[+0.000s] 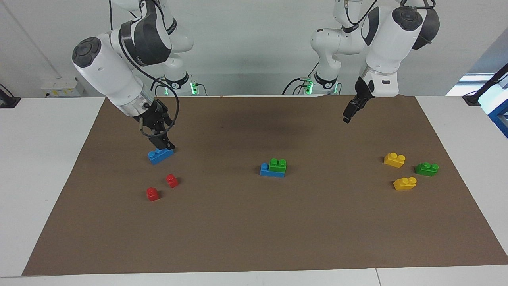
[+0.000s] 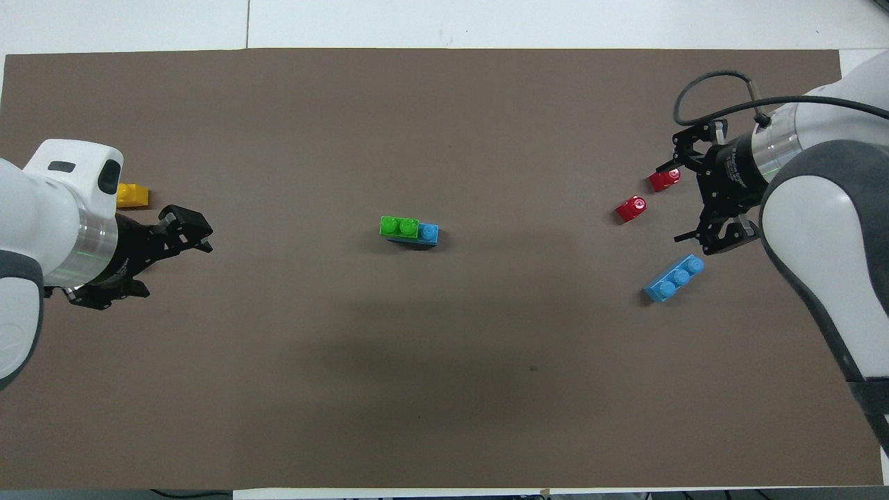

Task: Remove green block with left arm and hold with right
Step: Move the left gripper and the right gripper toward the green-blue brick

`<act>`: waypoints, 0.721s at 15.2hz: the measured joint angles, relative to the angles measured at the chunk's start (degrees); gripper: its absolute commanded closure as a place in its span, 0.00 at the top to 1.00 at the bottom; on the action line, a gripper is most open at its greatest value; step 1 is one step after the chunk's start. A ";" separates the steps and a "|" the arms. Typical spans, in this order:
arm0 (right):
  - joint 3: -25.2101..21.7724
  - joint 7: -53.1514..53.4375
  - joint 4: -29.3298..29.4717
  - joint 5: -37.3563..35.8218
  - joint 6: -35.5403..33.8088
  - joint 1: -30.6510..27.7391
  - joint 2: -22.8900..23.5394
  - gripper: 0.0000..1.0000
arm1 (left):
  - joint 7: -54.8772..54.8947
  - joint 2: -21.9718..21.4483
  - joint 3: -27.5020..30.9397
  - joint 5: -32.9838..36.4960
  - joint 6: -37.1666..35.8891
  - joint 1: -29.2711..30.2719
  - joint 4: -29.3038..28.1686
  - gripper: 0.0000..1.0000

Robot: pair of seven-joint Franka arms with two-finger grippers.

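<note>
The green block sits on top of a blue brick in the middle of the brown mat, covering all but one stud of it. My left gripper hangs in the air over the mat at the left arm's end, well apart from the block. My right gripper is open and high over the mat at the right arm's end, well above a loose blue three-stud brick, holding nothing.
Two red blocks lie farther from the robots than the loose blue brick. Two yellow bricks and a darker green brick lie at the left arm's end. The brown mat covers the white table.
</note>
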 measured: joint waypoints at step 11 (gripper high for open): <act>0.47 -6.83 -0.10 18.01 8.84 5.17 10.89 1.00 | -28.64 0.15 -0.15 -0.01 10.18 -8.03 -5.83 1.00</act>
